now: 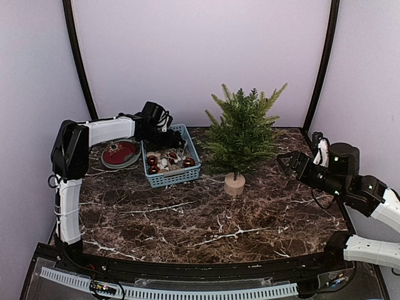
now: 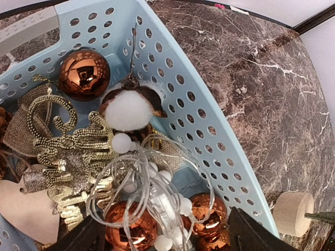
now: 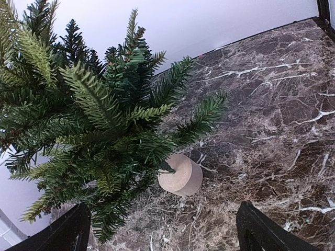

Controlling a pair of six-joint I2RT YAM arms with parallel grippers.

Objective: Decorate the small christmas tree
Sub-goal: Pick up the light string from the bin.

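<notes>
Your left gripper (image 2: 167, 238) hangs over the blue basket (image 2: 209, 112), its dark fingers spread wide to either side of the heap and clamping nothing. The basket is pale blue plastic with walls punched through with round holes. It's crammed with glossy copper baubles (image 2: 84, 74), round and mirror-bright. There's also a fluffy white pom-pom ornament (image 2: 128, 110) with a brown cap and a thin hanging loop. Beside it lie a gold glitter script ornament (image 2: 73, 151) on a scrap of burlap, a flat pale wooden cut-out (image 2: 26, 212), and a tangle of clear wire strung with white beads (image 2: 141, 183).

Your right gripper (image 3: 165, 232) is also released, with black fingers far apart and only tabletop between them. It points at the small christmas tree (image 1: 242, 134) from the right, close to the branches.

The tree stands upright at mid-table, just right of the basket. It has bushy green needle sprays on a thin stem, set in a pale wooden cylinder base (image 3: 180, 175).

The table (image 1: 187, 219) is dark brown marble with white veins. Plain pale walls close it in, with black curved poles in the back corners. A red disc on a grey plate (image 1: 120, 153) sits left of the basket, under your left arm.
</notes>
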